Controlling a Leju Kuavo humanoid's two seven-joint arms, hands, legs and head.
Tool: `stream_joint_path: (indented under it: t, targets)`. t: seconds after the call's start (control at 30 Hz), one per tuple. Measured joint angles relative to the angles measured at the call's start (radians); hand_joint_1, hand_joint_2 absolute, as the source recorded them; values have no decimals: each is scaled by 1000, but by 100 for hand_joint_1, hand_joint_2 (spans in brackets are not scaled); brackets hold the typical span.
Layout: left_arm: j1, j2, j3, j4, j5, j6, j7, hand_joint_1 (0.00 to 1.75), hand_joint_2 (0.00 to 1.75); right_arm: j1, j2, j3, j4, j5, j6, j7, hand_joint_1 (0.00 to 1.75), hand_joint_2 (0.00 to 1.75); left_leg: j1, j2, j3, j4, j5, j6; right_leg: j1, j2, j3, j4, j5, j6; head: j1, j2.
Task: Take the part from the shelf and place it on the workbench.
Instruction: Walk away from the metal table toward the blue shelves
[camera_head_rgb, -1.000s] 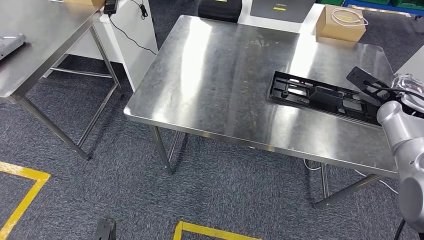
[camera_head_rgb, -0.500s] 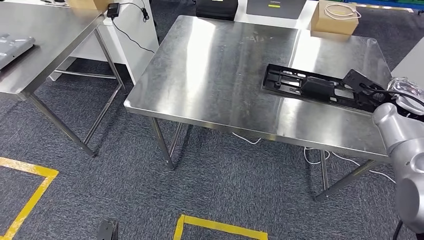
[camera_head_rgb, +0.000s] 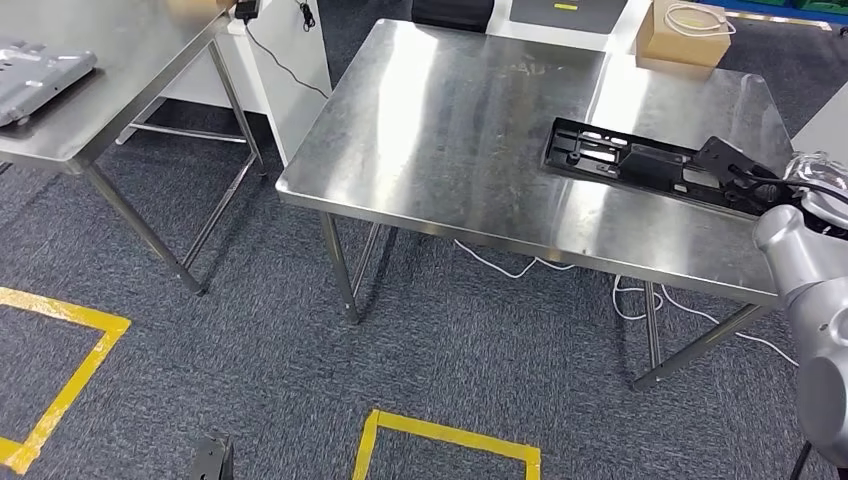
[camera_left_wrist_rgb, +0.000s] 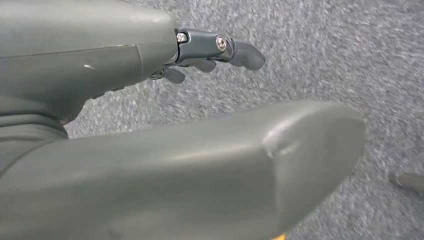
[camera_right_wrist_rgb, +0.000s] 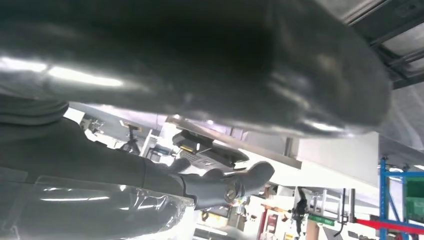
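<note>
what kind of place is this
Likely a factory or workshop floor: steel workbenches, yellow floor tape marking zones on grey carpet, and a black plastic part lying on the bench.

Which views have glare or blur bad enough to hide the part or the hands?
Head view: sharp; broad glare streaks on the steel workbench, but the black part reads clearly against it. Left wrist view: even light, the left hand is crisp over carpet, with its thumb a soft foreground mass. Right wrist view: dark, blurred, backlit; the right hand is a silhouette, its grasp unreadable.
</note>
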Motion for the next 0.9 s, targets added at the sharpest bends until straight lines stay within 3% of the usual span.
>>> stream_joint_path:
  t: [0.07, 0.1, 0.13, 0.2, 0.27, 0.33, 0.4, 0.47, 0.53, 0.57, 0.6, 0.63, 0.73, 0.77, 0.8, 0.9]
  targets:
    - [0, -1, 0, 0, -1, 0, 0, 0, 0, 8, -2, 0, 2, 0, 0, 0, 0, 0, -3, 0, -22, 1, 16, 4, 0, 1, -45, 129, -61, 0, 0, 0]
    - [1, -2, 0, 0, -1, 0, 0, 0, 0, 13, -2, 0, 3, 0, 0, 0, 0, 0, -5, 0, -33, 2, 24, 3, 1, 1, -44, 148, -71, 6, 0, 0]
    - [1, -3, 0, 0, -1, 0, 0, 0, 0, 17, -2, 0, 3, -1, -1, 0, 0, 0, -5, -1, -43, 2, 32, 2, 1, 1, -19, 123, -67, 14, 1, 0]
    - [0, -4, 0, 0, -1, 0, 0, 0, 0, 20, -2, 0, 3, -2, -4, 2, 0, 0, -7, -2, -60, 7, 45, -5, 0, 1, 80, -23, -38, 24, 1, 0]
    - [0, -4, 0, 0, -3, 0, 0, 0, 0, 21, -3, 0, 3, -6, -17, 7, 0, 0, -11, -3, -72, 12, 55, -16, 8, 3, 145, -128, -13, 18, 0, 0]
    - [1, -5, 0, 0, -5, 0, -1, 0, 0, 27, -5, -1, 2, -13, -50, 13, 0, 0, -14, -5, -78, 12, 67, -25, 17, 5, 147, -137, 1, 1, -1, 0]
    - [3, -4, 1, 0, -6, 0, -1, 0, 0, 37, -7, -5, 2, -25, -97, 19, 0, 0, -12, -6, -87, 17, 68, -35, 5, 3, 139, -137, 16, -16, -2, 0]
    - [4, -3, 2, 0, -6, 0, -1, 0, 0, 49, -7, -13, 2, -37, -137, 27, 0, 0, -6, -6, -117, 81, 10, -46, -6, 0, 126, -140, 33, -33, -5, 0]
    - [5, -3, 3, 0, -6, 0, -1, 0, 0, 65, -7, -24, 2, -46, -159, 36, 0, 0, 0, -4, -163, 218, -85, -58, -4, -1, 107, -139, 50, -43, -7, 0]
    - [5, -3, 4, 0, -6, 0, -1, 0, 0, 75, -7, -29, 2, -50, -165, 39, 0, 0, 3, -3, -177, 277, -118, -63, -3, -1, 95, -139, 59, -43, -7, 0]
    - [5, -3, 6, 0, -6, -1, -1, 0, 0, 85, -8, -33, 2, -53, -169, 41, 0, 0, 6, -3, -174, 306, -135, -66, -2, -1, 84, -138, 68, -41, -7, 0]
    - [5, -3, 7, 0, -6, -1, -1, 0, 0, 95, -9, -37, 2, -56, -172, 42, 0, 0, 8, -3, -150, 296, -134, -67, -2, 0, 74, -138, 76, -38, -8, 0]
    - [2, -2, 10, 0, -6, -1, -1, 0, 0, 111, -17, -48, 1, -57, -174, 44, 0, 0, 8, -3, 1, 103, -96, -56, -1, 1, 51, -138, 101, -24, -8, 0]
    - [0, -1, 10, -1, -6, -1, -1, 0, 0, 113, -20, -51, 1, -57, -175, 44, 0, 0, 4, -3, 32, 56, -88, -50, 0, 1, 48, -138, 107, -17, -7, 0]
    - [-1, 0, 10, -1, -6, -2, -1, 0, 0, 113, -22, -53, 0, -57, -177, 45, 0, 0, 0, -4, 43, 36, -85, -44, 1, 0, 47, -140, 114, -9, -5, 0]
    - [-2, -1, 11, -1, -7, -2, -2, 0, 0, 117, -25, -57, -1, -57, -180, 45, 0, 0, -10, -2, 34, 22, -52, -20, 4, -1, 43, -148, 130, 13, -2, 0]
